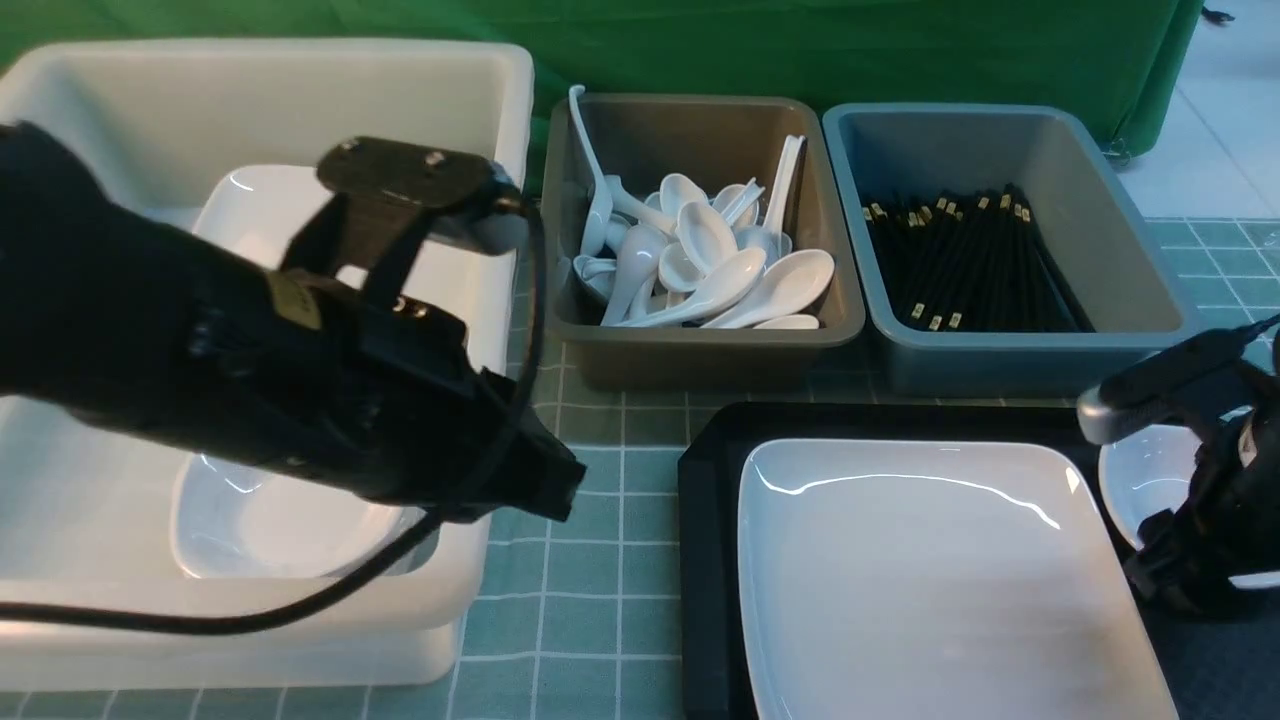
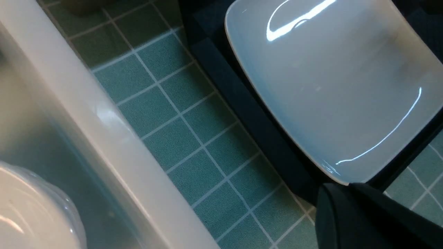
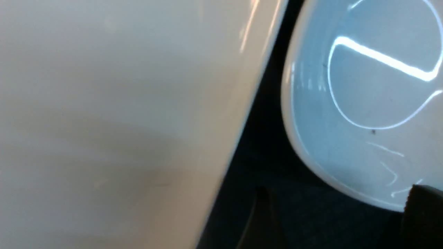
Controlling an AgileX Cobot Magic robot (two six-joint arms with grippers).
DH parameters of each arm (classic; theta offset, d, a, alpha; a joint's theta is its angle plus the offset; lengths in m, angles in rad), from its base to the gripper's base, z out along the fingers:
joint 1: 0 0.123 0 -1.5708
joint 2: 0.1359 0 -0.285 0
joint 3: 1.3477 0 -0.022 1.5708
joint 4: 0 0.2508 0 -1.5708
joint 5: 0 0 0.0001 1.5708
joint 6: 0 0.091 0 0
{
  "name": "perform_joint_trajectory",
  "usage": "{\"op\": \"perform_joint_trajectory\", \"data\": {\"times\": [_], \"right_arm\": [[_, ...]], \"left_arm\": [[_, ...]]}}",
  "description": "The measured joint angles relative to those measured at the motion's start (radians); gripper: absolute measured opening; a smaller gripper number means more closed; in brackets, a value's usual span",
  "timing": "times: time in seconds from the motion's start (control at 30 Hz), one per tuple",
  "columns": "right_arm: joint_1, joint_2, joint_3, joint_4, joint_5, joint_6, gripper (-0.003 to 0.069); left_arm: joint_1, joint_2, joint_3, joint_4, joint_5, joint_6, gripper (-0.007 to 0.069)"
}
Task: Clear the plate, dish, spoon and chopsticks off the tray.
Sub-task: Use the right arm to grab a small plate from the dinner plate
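The jaws of the left arm (image 1: 330,400) are closed with nothing in them, hanging above the green checked tabletop (image 1: 600,580) between the white tub (image 1: 300,620) and the tray (image 1: 710,560). The jaws of the right arm (image 1: 1220,500) stand open, low over the tray's right side. One of its fingers (image 3: 425,218) is over the edge of the dish (image 1: 1150,480), the other over the dark strip of tray between dish and plate (image 1: 940,570). The plate lies flat on the tray and fills most of it. The dish sits just beside the plate's right edge, also on the tray. Behind the tray, spoons (image 1: 720,280) are piled in a grey bin (image 1: 700,345), and chopsticks (image 1: 960,260) lie in a blue-grey bin (image 1: 1020,365). The white tub holds more white dishes.
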State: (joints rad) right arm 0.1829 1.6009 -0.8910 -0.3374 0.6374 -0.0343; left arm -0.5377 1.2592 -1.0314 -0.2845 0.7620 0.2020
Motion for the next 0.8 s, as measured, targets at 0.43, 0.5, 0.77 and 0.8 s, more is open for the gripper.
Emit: {"op": "perform_joint_trajectory", "data": {"times": [0.43, 0.5, 0.77, 0.8], "right_arm": [[0.000, 0.119, 0.000, -0.086, -0.135, 0.000, 0.0279], [0.000, 0.125, 0.000, -0.089, -0.143, -0.003, 0.0239], [0.034, 0.042, -0.003, -0.092, -0.108, 0.004, 0.0130], [0.043, 0.017, -0.003, -0.093, -0.100, 0.010, 0.0104]], "left_arm": [[0.000, 0.035, 0.000, 0.024, 0.012, 0.001, 0.0009], [0.000, 0.035, 0.000, 0.024, 0.018, 0.001, 0.0009], [0.000, 0.030, 0.000, 0.061, 0.037, -0.102, 0.0009], [0.001, 0.025, 0.000, 0.078, 0.040, -0.123, 0.0009]]}}
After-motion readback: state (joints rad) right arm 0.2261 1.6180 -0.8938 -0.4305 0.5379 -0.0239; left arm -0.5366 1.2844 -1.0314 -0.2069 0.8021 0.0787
